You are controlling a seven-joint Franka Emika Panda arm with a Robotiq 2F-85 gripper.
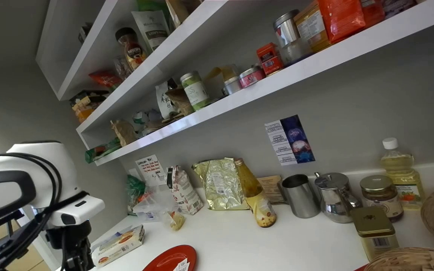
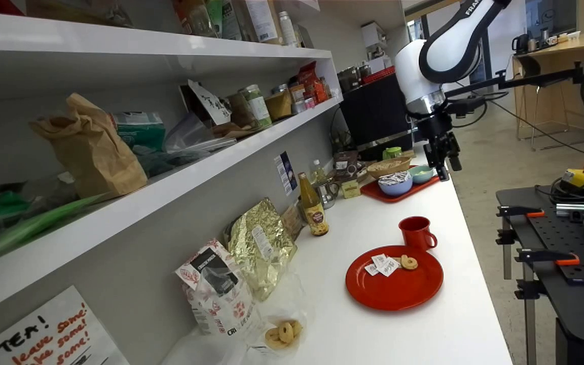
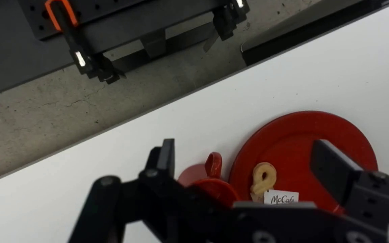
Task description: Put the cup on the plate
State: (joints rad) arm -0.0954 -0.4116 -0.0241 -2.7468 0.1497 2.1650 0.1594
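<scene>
1. The glossy red cylindrical enamel-like cup [image 2: 416, 230] stands upright on the smooth white laminate-like worktop [image 2: 398, 339], just beside the flat round bright red enamel-like plate [image 2: 396, 294]; whether the two touch, I cannot tell.
2. Both sit nearer the worktop's floor-side long edge than its wall edge, probably for easy reach.
3. A tall amber glass bottle [image 2: 316, 210] and a crinkled gold foil bag [image 2: 261, 243] stand along the wall edge, likely stored out of the way.
4. A tan ring-shaped pastry [image 3: 262, 184] and white paper packets [image 2: 387, 266] lie on the plate's half nearer the cup; the bare half beyond seems the safer landing.
5. The black two-fingered metal claw [image 3: 243, 148] hangs in the air, tips down, fingers wide apart and gripping nothing; I read that spread as readiness for the cup.
6. The cup's loop handle [image 3: 216, 165] points towards the floor-side long edge, which should leave the round body free for a grip.
7. The cup looks plain and evenly red, wide-mouthed, matching the plate's colour. In the wrist view the claw hides part of it; its contents I cannot tell.
</scene>
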